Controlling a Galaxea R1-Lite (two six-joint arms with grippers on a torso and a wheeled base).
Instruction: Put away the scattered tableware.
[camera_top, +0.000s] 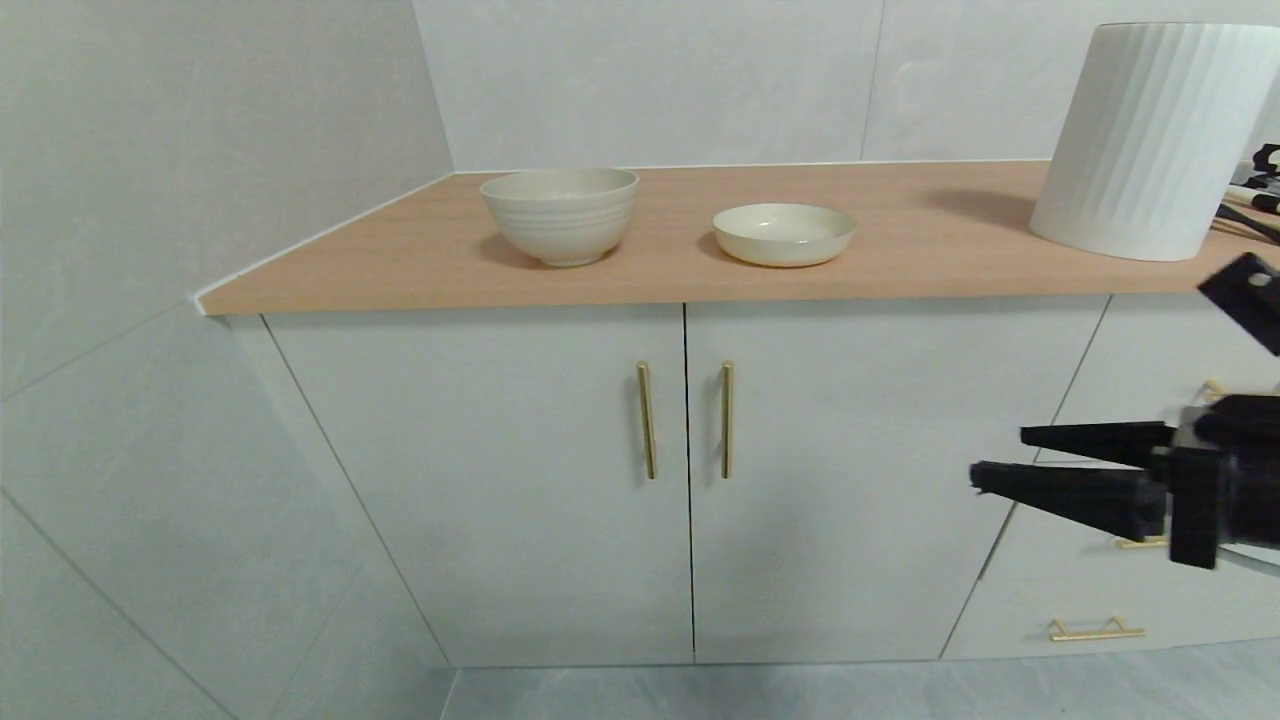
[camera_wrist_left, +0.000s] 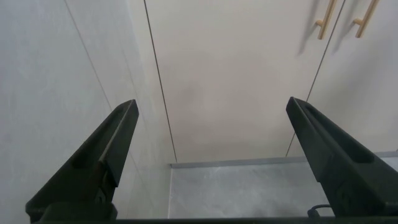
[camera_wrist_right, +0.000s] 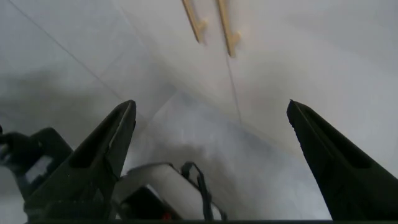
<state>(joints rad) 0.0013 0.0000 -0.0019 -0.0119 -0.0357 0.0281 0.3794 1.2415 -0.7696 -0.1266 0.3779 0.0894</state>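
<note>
Closest to me, the right gripper (camera_top: 997, 455) hangs at four o'clock in the head view, in front of the drawer fronts (camera_top: 1060, 590). Its two black fingers are spread apart and hold nothing. The left gripper (camera_wrist_left: 211, 106) is low by the cabinet's left end, and its fingers are also wide apart and empty, above the grey floor (camera_wrist_left: 249, 193).

Behind them stands a pale cabinet with two doors, and its slim brass handles (camera_top: 647, 420) sit side by side at the centre seam. The wooden countertop (camera_top: 930, 250) carries the tableware. A deep cream bowl (camera_top: 560, 215) with faint ridges round its outside stands at eleven o'clock. Just to its right, not touching, is a shallow cream dish (camera_top: 784, 233) at twelve. Both are upright.

At two o'clock a tall white ribbed canister (camera_top: 1150, 140) is cut off at the right. Dark utensils (camera_top: 1255, 200) lie beside it, too cropped to name.

Grey tiled walls (camera_top: 650, 80) close the corner behind the counter.
</note>
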